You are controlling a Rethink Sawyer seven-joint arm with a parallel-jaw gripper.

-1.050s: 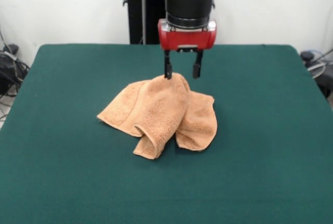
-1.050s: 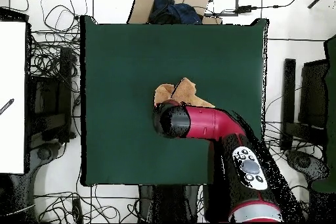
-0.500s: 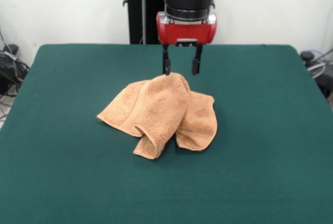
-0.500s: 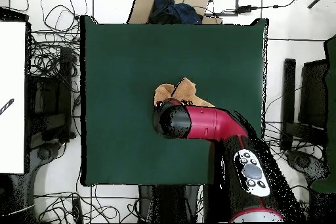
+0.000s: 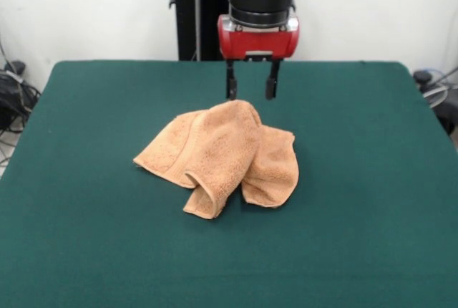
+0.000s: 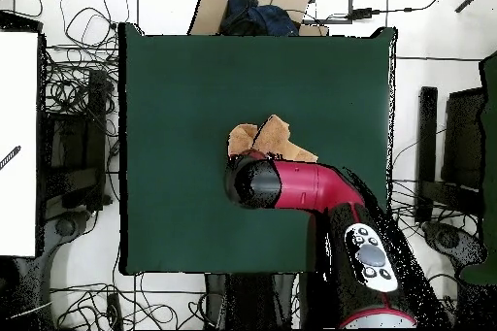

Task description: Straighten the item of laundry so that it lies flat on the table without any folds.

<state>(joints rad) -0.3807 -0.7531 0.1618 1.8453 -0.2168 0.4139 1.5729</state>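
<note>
In the front view the towel (image 5: 220, 154) is lying crumpled around the middle of the frame, on the green tabletop (image 5: 358, 236). It is bunching into a rounded hump at its top, with one broad flap spreading down and to the left and a second, smaller lobe drooping to the lower right. A fold is curling under at its lower edge, and a woven band is showing along the left flap. The gripper (image 5: 251, 89) is hanging just above the hump's top, at the upper centre of the frame, below a red wrist block and a black cylinder. Its two dark jaws are standing apart, holding nothing, with a clear gap between them; their tips are sitting just clear of the cloth, not touching it.

In the overhead view the towel (image 6: 264, 139) is showing only in part, near the middle of the frame, with the arm (image 6: 311, 186) covering its lower side. The arm is reaching in from the lower right. The tabletop (image 6: 175, 104) is spreading wide around the cloth on every side. Cables are lying tangled on the floor along the left edge of the frame.
</note>
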